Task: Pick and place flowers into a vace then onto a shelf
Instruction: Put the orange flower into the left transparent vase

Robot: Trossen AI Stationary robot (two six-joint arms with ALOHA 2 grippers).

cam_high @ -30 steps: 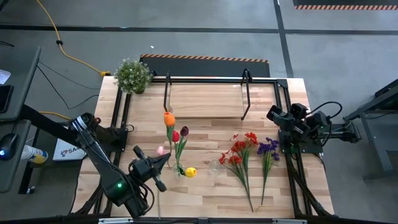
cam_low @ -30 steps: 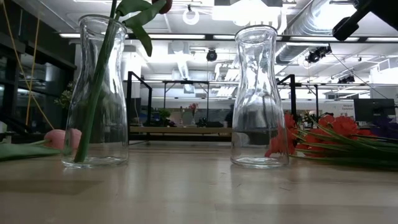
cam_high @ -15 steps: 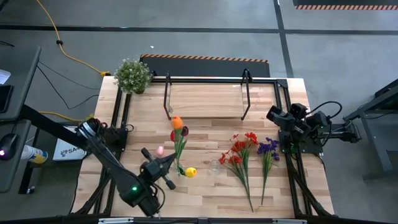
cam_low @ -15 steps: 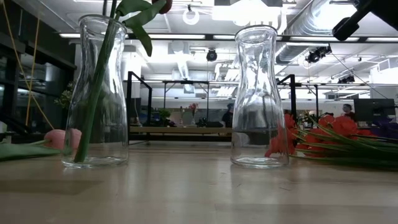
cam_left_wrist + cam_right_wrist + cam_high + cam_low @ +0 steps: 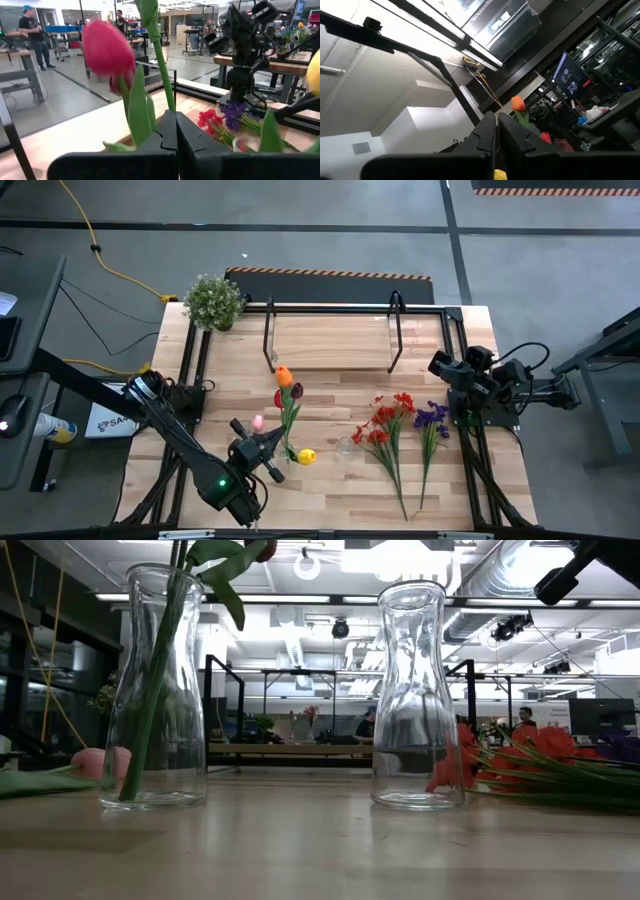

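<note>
Plainly, the step in hand is seating another tulip in the nearer vase (image 5: 155,690). The left claw (image 5: 268,448) sits well above the front of the bench (image 5: 330,490), just beside that vase. Its fingers are pressed together on what looks like the thin green stem of the orange tulip (image 5: 284,377). The bloom leans out past the vase toward the shelf (image 5: 330,340). A red tulip (image 5: 107,47) is already in the glass, its stem slanting across the inside.

To do this well, I judge that the stem's lower end must stay inside the vase during any further lowering. The neck is tight and already partly taken up, so a stem going down at a slant could catch the rim or push the glass. Tipping the stem nearer upright and lowering slowly should help. The claw should let go only once the foot rests on the bottom. The tall, light vase looks easy to topple, so sideways pushes are best avoided, and the claw should draw back along the way it came.

The second vase (image 5: 418,690) stands empty, near the first. The red sprays (image 5: 385,420) and purple sprays (image 5: 432,418) lie flat on the bench beyond it. A pink tulip (image 5: 258,421) lies close by the working claw, and a yellow tulip leans out of the nearer vase. The right claw (image 5: 496,117) waits at the bench's right edge, fingers together and holding nothing. The shelf carries nothing yet.
</note>
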